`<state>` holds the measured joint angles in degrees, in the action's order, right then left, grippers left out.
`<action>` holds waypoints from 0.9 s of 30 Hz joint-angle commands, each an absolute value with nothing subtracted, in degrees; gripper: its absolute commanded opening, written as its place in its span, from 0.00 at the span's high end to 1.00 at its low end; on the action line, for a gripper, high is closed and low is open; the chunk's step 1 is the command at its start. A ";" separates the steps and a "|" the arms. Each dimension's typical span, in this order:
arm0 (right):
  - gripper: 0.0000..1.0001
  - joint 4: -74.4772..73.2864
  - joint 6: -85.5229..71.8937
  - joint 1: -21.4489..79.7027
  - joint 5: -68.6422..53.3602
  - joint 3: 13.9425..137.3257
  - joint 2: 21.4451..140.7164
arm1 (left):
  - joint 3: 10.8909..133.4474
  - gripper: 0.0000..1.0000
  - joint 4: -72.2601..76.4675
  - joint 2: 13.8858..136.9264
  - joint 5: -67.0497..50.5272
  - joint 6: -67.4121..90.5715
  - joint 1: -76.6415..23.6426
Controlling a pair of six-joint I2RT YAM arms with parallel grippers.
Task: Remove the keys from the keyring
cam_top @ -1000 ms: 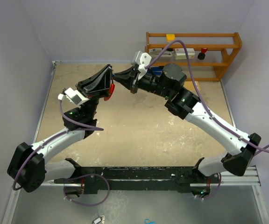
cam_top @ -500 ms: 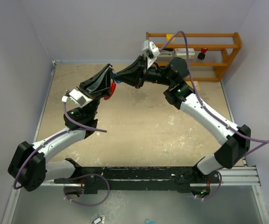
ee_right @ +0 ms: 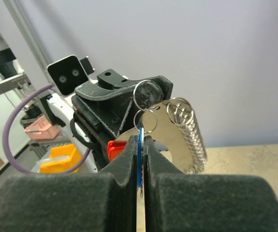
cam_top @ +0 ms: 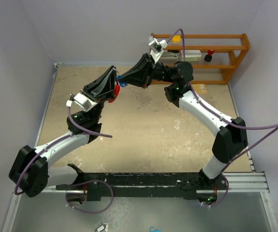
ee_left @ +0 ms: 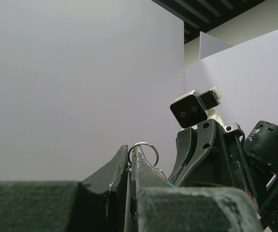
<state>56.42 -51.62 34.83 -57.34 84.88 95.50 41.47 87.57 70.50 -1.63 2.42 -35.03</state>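
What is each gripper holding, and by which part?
Left gripper pinches the keyring by one ring; right gripper clamps the blue-headed key by its head.

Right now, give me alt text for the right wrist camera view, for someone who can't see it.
The right hand pinches a blue-headed key between its shut fingers, the key's top at a small silver ring. Opposite, the left hand grips the keyring, with a red fob below and a shiny coil hanging to the right.

The left gripper [ee_left: 131,162] is clamped on a silver loop of the keyring [ee_left: 144,152], with the right gripper [ee_left: 175,174] just beside it.
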 commanded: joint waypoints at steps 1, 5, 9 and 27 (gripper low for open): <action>1.00 64.58 -59.16 37.88 -67.94 88.24 93.34 | 43.51 1.00 98.61 72.65 1.03 -1.89 -35.07; 1.00 65.88 -61.30 37.85 -68.99 88.60 91.67 | 43.22 1.00 97.51 73.22 2.93 -5.11 -35.06; 1.00 64.32 -60.58 37.88 -69.43 89.12 89.98 | 43.07 1.00 96.35 73.77 3.53 -6.65 -35.02; 1.00 25.01 -25.87 37.67 -62.77 93.55 78.71 | 37.19 1.00 85.52 66.15 -2.12 -14.02 -34.98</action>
